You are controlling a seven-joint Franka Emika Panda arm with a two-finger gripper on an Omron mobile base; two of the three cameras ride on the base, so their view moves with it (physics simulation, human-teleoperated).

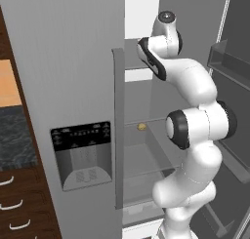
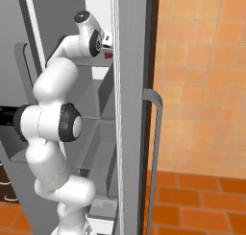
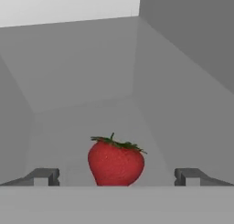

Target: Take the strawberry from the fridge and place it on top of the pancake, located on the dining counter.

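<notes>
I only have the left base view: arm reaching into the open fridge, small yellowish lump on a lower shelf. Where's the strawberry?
Observer: The strawberry stands on a shelf, right ahead of the gripper in the hand view.
Operator: Jaws open?
Observer: Yes, open wide, one fingertip either side of it, not touching.
Operator: Anything beside it?
Observer: Just the grey fridge walls around it.

arm (image 1: 195, 130): raised, elbow bent, reaching forward | end effector (image 3: 117, 176): tilted down, fingers spread wide, empty
</notes>
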